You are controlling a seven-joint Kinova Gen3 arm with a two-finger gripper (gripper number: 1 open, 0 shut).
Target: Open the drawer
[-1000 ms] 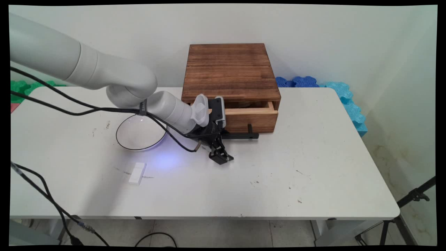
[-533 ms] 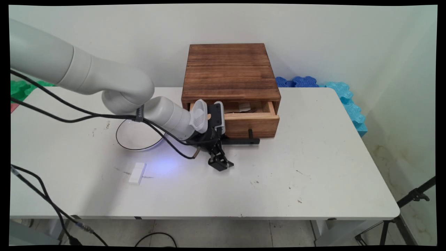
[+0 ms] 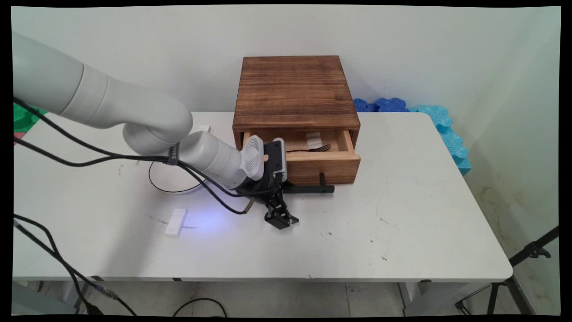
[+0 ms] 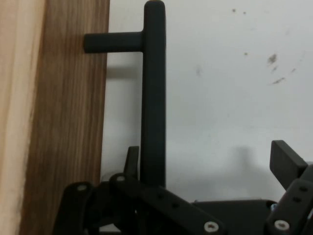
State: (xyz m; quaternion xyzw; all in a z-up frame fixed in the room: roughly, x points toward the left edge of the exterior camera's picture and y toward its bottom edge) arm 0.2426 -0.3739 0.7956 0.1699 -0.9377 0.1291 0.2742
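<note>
Reaches in from the upper left as a white jointed arm (image 3: 111, 105), elbow bent, forearm sloping down to the right, black cables draped beneath. Carries a black two-finger gripper (image 3: 279, 210) low over the table, fingers (image 4: 286, 161) spread wide apart.

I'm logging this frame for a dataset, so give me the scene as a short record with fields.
gripper: gripper low over the table, at one end of the black handle
jaws: open, one either side of the handle bar
drawer: drawer of the wooden box, partly open
drawer contents: fork
left of box: bowl, partly hidden by the arm
near side: white block
</note>
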